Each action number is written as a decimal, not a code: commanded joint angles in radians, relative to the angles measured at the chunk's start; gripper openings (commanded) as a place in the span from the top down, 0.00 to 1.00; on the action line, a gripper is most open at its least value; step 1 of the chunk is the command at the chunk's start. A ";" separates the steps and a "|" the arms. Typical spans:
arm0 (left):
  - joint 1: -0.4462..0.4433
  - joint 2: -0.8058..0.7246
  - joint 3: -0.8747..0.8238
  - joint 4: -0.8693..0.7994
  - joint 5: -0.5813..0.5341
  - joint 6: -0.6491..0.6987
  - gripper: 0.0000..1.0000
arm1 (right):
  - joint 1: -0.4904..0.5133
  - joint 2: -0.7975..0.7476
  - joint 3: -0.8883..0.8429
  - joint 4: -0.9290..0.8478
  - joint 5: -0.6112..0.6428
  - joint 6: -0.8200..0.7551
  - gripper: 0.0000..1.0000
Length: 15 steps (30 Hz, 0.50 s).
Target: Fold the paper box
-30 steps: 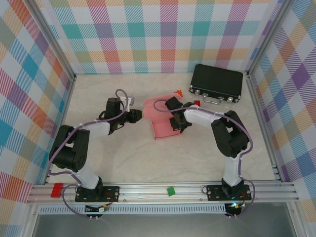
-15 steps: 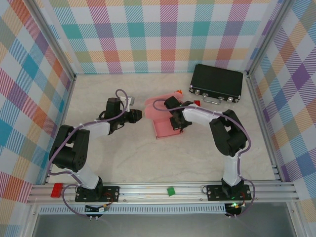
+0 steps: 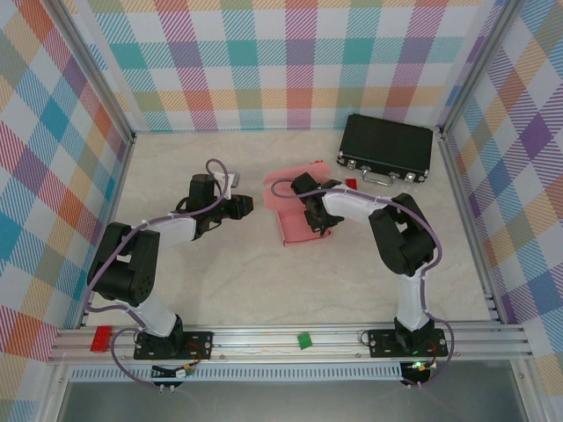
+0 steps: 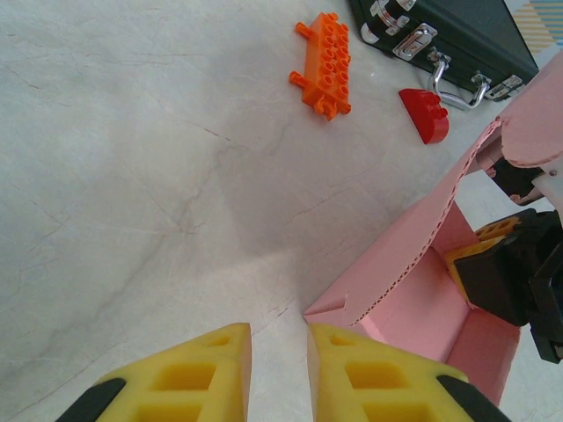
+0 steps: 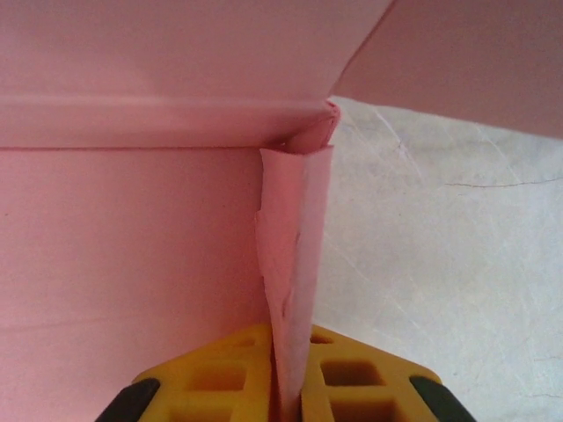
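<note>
1. Paper box (image 3: 299, 214): pink card, half-formed, mid-desk (image 3: 220, 272). It has 1 large flap on its far side.
2. Right jaws: clamped on 1 upright side wall of the box. The thin card is pinched between the yellow pads (image 5: 352, 378).
3. Left jaws: slightly apart, nothing between them. They hover well above the desk, just beside the box's pointed left corner.
4. Black case (image 3: 387, 148): back right of desk. Orange toy (image 4: 323, 53) and red block (image 4: 424, 112) lie near it, apart from the box.
</note>
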 commanded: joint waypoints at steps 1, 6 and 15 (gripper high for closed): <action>0.009 0.006 0.016 0.001 0.014 0.007 0.76 | -0.003 0.076 -0.029 -0.092 0.001 -0.015 0.88; 0.009 0.002 0.012 0.001 0.011 0.009 0.76 | -0.004 0.077 -0.029 -0.092 -0.002 -0.011 0.88; 0.009 0.004 0.011 0.001 0.014 0.007 0.76 | -0.012 -0.028 -0.031 -0.060 -0.062 0.026 0.79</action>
